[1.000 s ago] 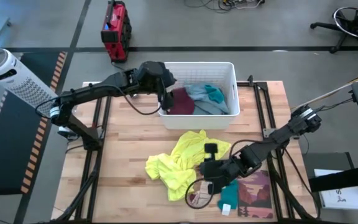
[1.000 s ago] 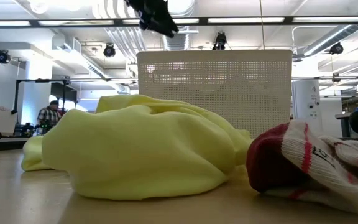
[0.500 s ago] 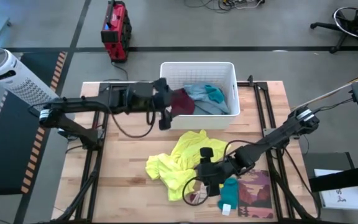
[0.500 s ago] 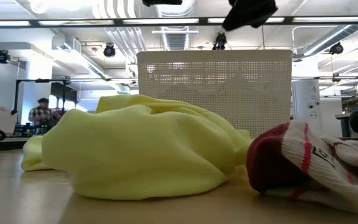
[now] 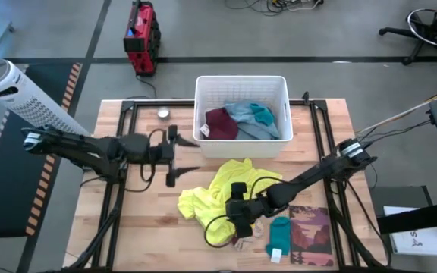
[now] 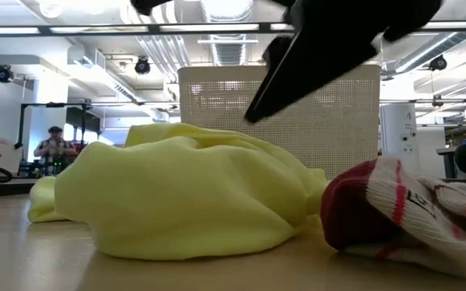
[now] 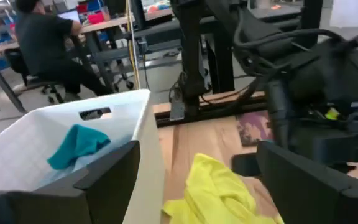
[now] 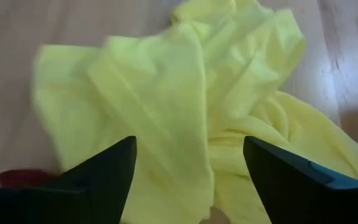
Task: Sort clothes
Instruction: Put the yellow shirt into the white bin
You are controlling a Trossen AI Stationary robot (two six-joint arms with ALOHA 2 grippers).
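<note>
Between picks. Left gripper [image 5: 179,155] open, empty, at basket's [image 5: 240,83] seven o'clock. Right gripper [image 5: 237,214] open, empty, over yellow garment [image 5: 222,196]. Next: close on it.

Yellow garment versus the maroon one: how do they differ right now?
The yellow garment lies spread on the table; the maroon garment sits bunched inside the white basket. The yellow one is clearly larger. The right gripper hangs open over the yellow one; the left gripper is near the maroon one, just outside the basket. Both are soft, crumpled and unheld.
</note>
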